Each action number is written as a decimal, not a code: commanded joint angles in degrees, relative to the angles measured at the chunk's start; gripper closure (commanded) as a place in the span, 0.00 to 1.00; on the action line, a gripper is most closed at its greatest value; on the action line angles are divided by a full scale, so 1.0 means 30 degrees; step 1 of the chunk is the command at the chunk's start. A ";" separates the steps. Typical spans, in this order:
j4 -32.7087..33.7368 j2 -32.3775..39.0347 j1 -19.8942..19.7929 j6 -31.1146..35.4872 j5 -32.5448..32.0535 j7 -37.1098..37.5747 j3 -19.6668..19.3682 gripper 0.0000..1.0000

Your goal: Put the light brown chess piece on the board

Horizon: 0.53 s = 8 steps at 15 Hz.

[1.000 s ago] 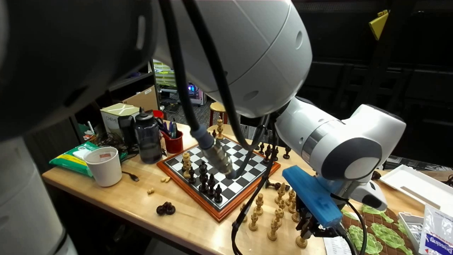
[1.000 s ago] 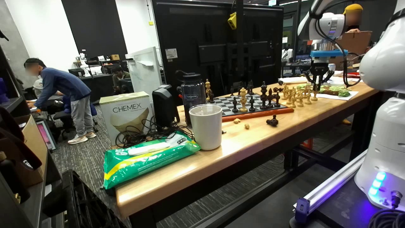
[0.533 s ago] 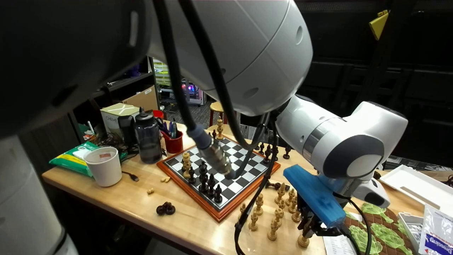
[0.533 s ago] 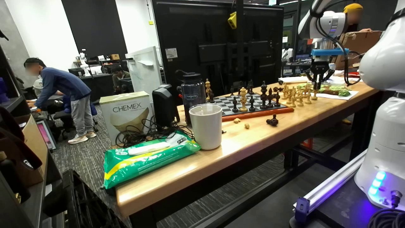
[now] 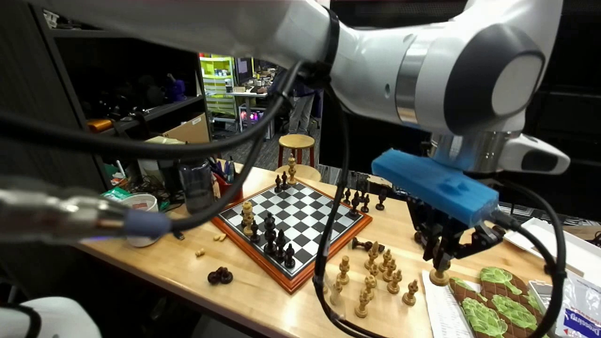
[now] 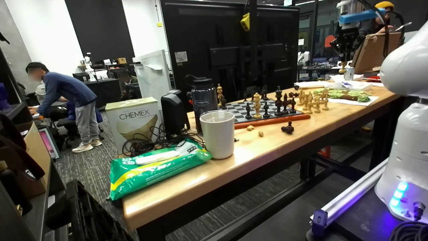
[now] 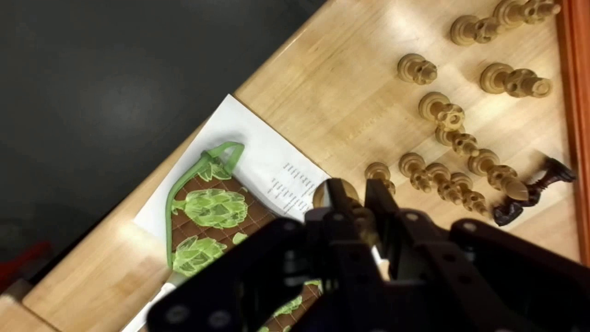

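My gripper [image 5: 436,260] is shut on a light brown chess piece [image 5: 439,277] and holds it above the table. The piece's round base hangs below the fingers; its upper part is hidden between them. In an exterior view the gripper [image 6: 345,60] and the piece [image 6: 342,70] are well above the tabletop. In the wrist view the gripper [image 7: 356,186] has the piece [image 7: 364,222] between its fingers. The board [image 5: 253,252], with a reddish-brown frame, lies flat away from the gripper. Its frame also shows in an exterior view [image 6: 272,121] and at the right edge of the wrist view [image 7: 578,92].
Several light brown pieces [image 5: 364,303] stand between gripper and board, near a fallen dark piece [image 5: 367,244]. Dark pieces [image 5: 270,237] and a light rook-like piece [image 5: 247,218] stand on the board. An artichoke-patterned mitt [image 5: 497,300] and paper [image 5: 441,300] lie below the gripper.
My gripper has lifted the light brown piece off the table from among the others and moved up and away from the row. The arm has risen, uncovering more of the board.
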 commanded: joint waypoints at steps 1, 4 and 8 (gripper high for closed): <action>0.0276 -0.1189 0.0383 -0.1137 -0.1134 0.0084 0.1076 0.96; 0.0423 -0.1528 0.1177 -0.1467 -0.1383 -0.1194 0.1794 0.96; 0.0500 -0.1713 0.2312 -0.1674 -0.1368 -0.3053 0.2347 0.96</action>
